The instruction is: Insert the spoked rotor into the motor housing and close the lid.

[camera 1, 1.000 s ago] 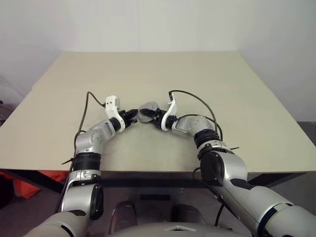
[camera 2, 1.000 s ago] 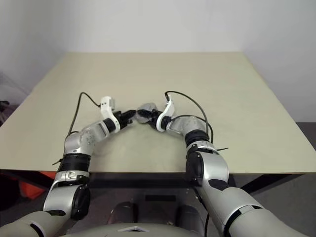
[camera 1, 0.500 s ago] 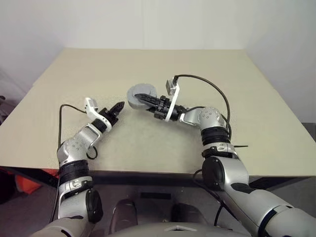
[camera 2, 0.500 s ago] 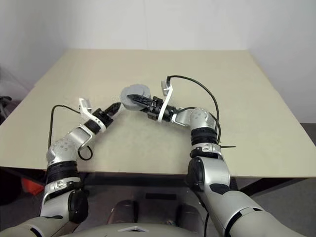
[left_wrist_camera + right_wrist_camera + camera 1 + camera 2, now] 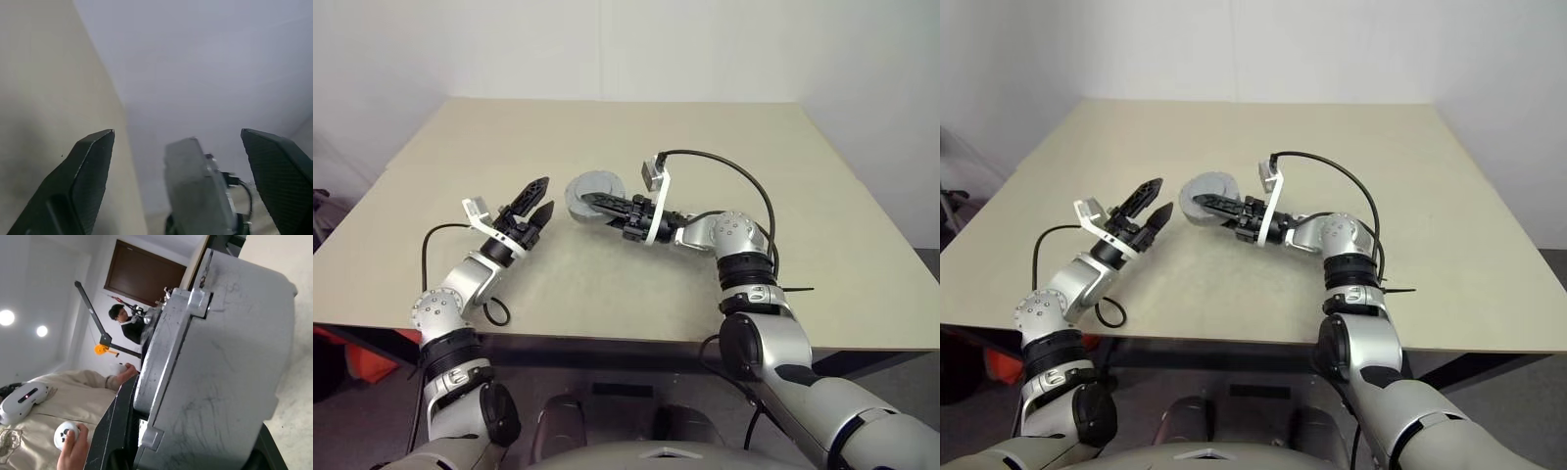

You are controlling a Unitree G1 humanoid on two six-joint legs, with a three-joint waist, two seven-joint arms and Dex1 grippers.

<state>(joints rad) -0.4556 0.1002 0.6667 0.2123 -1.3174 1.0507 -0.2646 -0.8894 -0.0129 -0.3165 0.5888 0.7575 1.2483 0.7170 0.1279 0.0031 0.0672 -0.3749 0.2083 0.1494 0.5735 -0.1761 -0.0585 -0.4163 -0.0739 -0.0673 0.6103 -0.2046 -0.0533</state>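
My right gripper (image 5: pixel 599 203) is shut on the motor housing (image 5: pixel 590 190), a squat grey metal puck held up over the middle of the table with its round face up. The right wrist view has its scratched grey body (image 5: pixel 230 362) close up, with one black finger (image 5: pixel 117 431) along its side. My left gripper (image 5: pixel 542 195) hangs open a short way to the left of the housing, its fingertips spread wide and nothing between them. In the left wrist view the housing (image 5: pixel 195 191) shows edge-on beyond the open fingers (image 5: pixel 93 166). The spoked rotor is hidden. I cannot tell the lid apart from the housing.
The tan table (image 5: pixel 705 127) stretches far beyond both grippers, its front edge close under my arms. A black cable (image 5: pixel 734 171) loops above my right wrist. Past the housing in the right wrist view, a person's hand (image 5: pixel 68 443) holds a white controller.
My left gripper has drawn back to the left, rolled and opened wide. The right gripper has lifted the housing and kept its grip.
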